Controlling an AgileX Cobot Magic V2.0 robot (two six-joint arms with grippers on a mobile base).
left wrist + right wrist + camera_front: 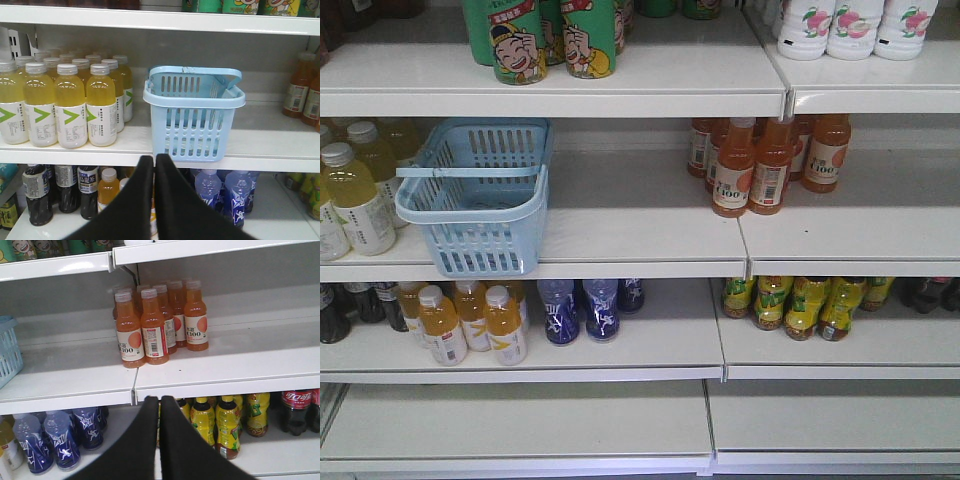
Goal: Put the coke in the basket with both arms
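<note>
Starting at the far left of the middle shelf, there's a block of pale yellow drink bottles (358, 195) with white caps. Just beside them stands the basket (485, 250), light blue and slotted, upright at the shelf's front edge, with a thin handle lying across its open top.

From the left wrist camera, the left gripper (154, 159) has its two black fingers pressed tip to tip with nothing between them. The basket (192, 132) sits ahead of it, a little above and to the right of the tips, apart from them. The yellow bottles (70, 105) are off to the gripper's left.

Moving right along the same shelf, there's bare white board and then a cluster of orange juice bottles (765, 160).

The right wrist camera shows the right gripper (159, 400) also closed, fingers touching and empty-handed. It is below the shelf lip, with the orange juice bottles (155, 322) straight ahead and above. From here the basket (7, 350) is only a sliver at the left edge, well apart from this gripper.

One shelf down, left to right, there are blue bottles (60, 437), yellow-green bottles (225, 422) and dark cola bottles with red labels (297, 410). As for the coke, I can tell where it is from the right wrist view: at the right end of that lower shelf.
</note>
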